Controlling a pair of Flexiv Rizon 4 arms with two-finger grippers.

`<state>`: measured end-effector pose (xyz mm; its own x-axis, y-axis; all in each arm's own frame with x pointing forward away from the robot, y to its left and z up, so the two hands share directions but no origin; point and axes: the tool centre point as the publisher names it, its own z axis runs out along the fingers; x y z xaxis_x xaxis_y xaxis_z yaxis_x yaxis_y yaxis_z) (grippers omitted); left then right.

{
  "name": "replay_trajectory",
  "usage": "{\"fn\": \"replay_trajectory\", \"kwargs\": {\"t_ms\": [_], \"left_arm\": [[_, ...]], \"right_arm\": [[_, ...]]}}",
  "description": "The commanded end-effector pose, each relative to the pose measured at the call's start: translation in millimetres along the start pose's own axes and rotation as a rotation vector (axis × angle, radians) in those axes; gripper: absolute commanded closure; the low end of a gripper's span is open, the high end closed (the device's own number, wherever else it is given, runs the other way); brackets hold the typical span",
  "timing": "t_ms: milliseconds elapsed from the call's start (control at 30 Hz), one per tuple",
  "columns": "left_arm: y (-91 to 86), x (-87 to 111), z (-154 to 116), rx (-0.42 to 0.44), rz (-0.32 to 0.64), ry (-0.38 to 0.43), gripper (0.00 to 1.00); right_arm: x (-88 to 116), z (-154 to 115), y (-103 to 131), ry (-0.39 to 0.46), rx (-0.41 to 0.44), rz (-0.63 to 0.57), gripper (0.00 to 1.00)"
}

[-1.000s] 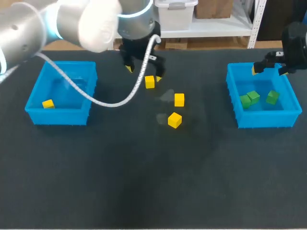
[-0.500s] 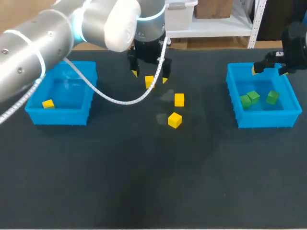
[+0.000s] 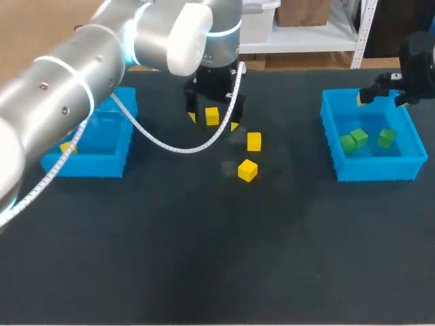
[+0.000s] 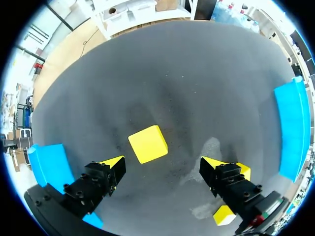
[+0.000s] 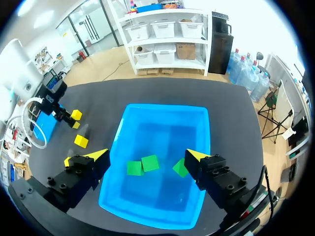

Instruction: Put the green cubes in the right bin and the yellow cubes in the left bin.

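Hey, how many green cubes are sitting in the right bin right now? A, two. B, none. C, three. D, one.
C: three green cubes lie inside the right bin, two side by side and one a little apart. Both the head view and the right wrist view show this.

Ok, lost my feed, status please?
Left gripper open, astride a yellow cube. Right gripper open above the right bin, three green cubes inside. Nothing blocking.
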<state>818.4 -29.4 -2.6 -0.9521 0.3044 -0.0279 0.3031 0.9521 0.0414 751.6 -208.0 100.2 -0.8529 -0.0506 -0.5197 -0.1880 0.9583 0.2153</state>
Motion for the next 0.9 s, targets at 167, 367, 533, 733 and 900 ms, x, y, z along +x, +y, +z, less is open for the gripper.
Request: {"fn": "replay_trajectory", "kwargs": {"t_ms": [167, 367, 533, 733, 900], "left_arm": [[-0.9, -7.0, 2.1, -0.006, -0.028, 0.032, 1.00], [-4.4, -7.8, 3.1, -0.005, -0.033, 0.028, 1.00], [-6.2, -4.1, 3.6, -0.014, -0.030, 0.012, 1.00], [-2.5, 6.0, -7.4, -0.015, -0.019, -0.040, 1.00], [2.3, 14.6, -14.7, -0.077, 0.028, -0.049, 1.00]], "right_arm": [[2.5, -1.7, 1.4, -0.007, 0.009, 0.001, 0.00], [2.5, -1.7, 1.4, -0.007, 0.009, 0.001, 0.00], [2.5, -1.7, 1.4, -0.007, 0.009, 0.001, 0.00], [2.5, -1.7, 1.4, -0.007, 0.009, 0.001, 0.00], [2.5, -1.7, 1.4, -0.007, 0.009, 0.001, 0.00]]}}
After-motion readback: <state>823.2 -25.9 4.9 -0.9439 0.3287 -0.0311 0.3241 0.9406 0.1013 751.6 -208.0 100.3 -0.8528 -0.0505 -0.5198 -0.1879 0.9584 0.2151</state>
